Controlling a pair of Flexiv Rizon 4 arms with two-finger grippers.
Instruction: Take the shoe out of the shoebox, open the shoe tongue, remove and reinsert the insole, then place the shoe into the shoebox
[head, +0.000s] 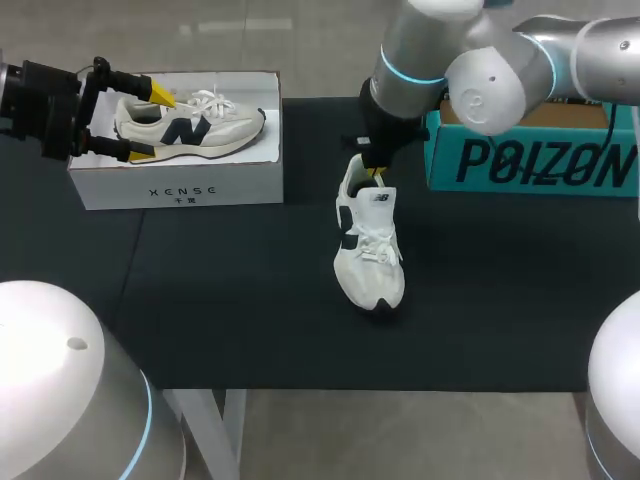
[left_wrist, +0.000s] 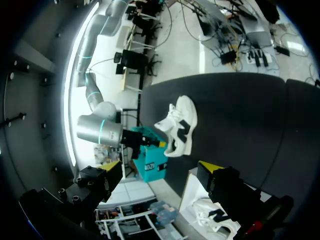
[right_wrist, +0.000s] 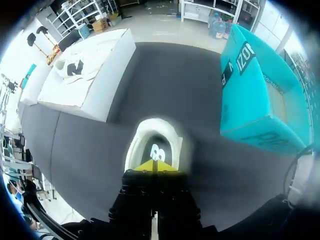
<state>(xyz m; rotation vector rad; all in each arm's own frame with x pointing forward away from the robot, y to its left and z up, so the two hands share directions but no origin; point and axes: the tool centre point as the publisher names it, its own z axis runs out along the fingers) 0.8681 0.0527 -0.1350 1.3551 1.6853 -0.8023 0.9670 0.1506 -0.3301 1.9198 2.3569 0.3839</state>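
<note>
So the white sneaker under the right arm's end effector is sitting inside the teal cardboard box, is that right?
Not quite: the white lace-up sneaker under the right end effector lies on the black table cover, beside the teal cardboard box, not inside it. The head view shows this.

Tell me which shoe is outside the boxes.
The white sneaker on the black mat, at the right gripper; the navy-marked sneaker lies in the white shoebox.
</note>
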